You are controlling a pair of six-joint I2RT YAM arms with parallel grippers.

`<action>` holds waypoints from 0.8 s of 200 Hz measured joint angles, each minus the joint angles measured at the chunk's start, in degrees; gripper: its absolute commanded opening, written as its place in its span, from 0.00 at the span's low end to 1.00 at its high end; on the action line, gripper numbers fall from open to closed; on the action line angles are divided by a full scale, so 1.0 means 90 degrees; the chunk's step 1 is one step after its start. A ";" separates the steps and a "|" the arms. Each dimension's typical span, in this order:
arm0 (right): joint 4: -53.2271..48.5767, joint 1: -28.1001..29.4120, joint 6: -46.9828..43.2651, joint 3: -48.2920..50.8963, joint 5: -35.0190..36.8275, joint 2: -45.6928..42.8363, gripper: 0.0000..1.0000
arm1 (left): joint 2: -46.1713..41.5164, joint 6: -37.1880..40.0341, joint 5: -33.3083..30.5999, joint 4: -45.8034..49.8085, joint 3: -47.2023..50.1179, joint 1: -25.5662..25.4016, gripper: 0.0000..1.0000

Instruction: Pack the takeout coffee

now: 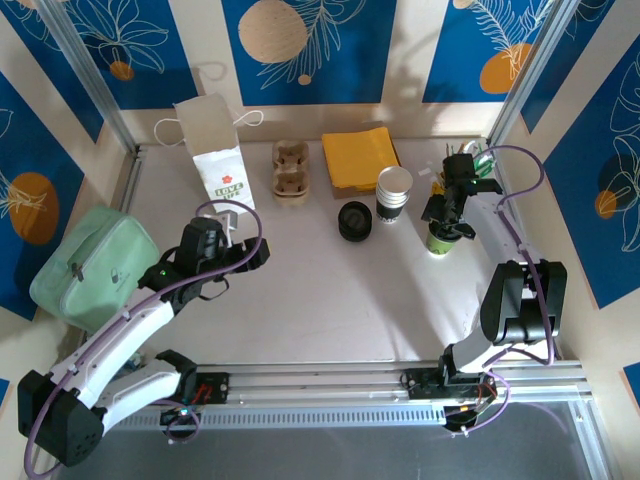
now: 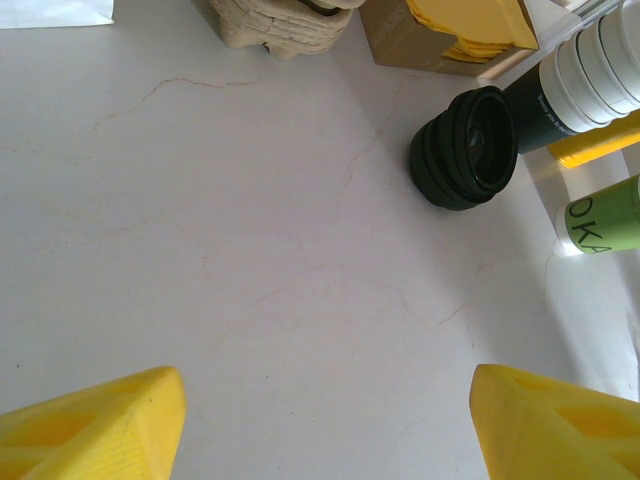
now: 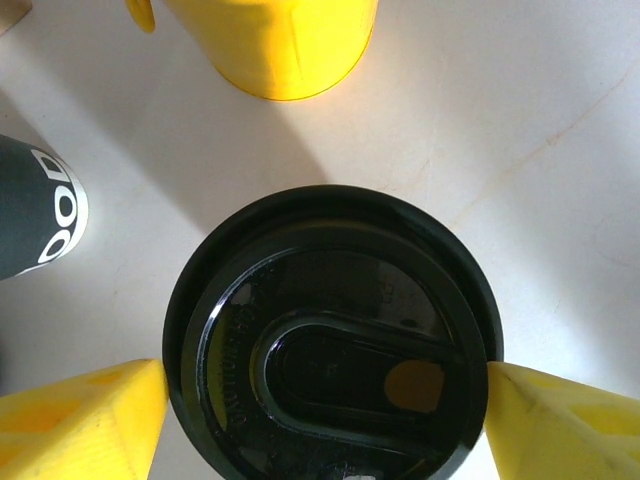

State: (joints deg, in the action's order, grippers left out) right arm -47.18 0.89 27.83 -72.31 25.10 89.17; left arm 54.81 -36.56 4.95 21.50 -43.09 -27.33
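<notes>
Fingers (image 3: 80,420) of the spread right hand (image 3: 325,375) straddle the upright takeout coffee (image 3: 330,340), lid up; left hand (image 2: 327,400) also spread.

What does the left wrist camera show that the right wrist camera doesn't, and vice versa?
Left wrist: loose black lids, cardboard carrier, yellow napkins, open left gripper over bare table. Right wrist: the takeout coffee from above, lid up, right gripper straddling it. Both: the coffee, side-on from the left wrist, the sleeved cup stack, the table.
</notes>
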 measured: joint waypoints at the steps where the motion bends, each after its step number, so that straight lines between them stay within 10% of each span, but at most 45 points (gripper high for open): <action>1: 0.0000 0.0005 0.0000 0.0000 0.0002 0.0000 0.82 | 0.0000 0.0000 0.0000 0.0000 0.0000 0.0000 0.75; 105: -0.0330 0.0119 -0.0097 -0.0272 0.0019 -0.0498 0.84 | -0.0129 0.0005 -0.0002 0.0010 -0.0002 0.0015 0.75; 160: 0.0163 0.1173 -0.0437 -0.0265 -0.1008 -0.1375 0.83 | 0.0214 0.0075 -0.0005 0.0104 -0.0226 0.0024 0.74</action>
State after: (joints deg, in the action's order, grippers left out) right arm -45.71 11.44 23.90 -74.70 16.03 76.79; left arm 56.73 -35.88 4.91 22.44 -45.12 -27.11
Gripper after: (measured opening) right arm 0.831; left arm 0.744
